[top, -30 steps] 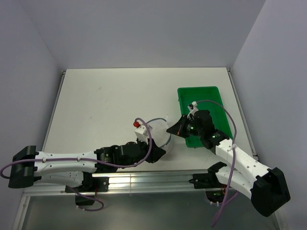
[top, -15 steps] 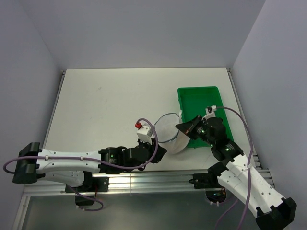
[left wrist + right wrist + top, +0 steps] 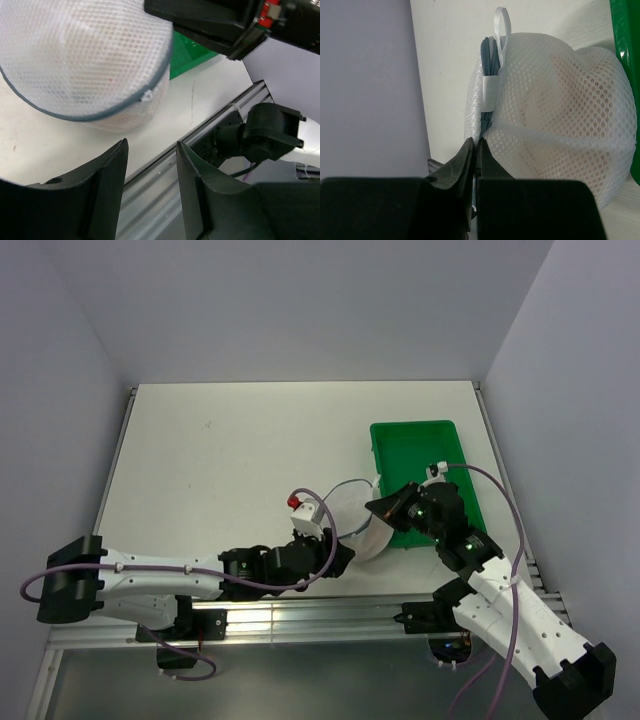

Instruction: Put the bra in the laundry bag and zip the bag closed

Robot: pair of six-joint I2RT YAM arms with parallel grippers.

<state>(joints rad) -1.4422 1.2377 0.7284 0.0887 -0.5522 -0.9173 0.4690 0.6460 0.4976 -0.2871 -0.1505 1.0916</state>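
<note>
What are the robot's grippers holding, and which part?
The right gripper pinches the laundry bag at its zipper seam. The left gripper is open, holding nothing.

White arms, blk joints, purple cables

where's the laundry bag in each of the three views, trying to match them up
Top external: the laundry bag sits low of centre, against the left side of the green tray.
Left wrist: the bag fills the upper left corner.
Right wrist: the bag fills the centre and right, zip edge facing the camera.
Shared landmark: the green tray, beside the bag in every view (left wrist, right wrist).
</note>
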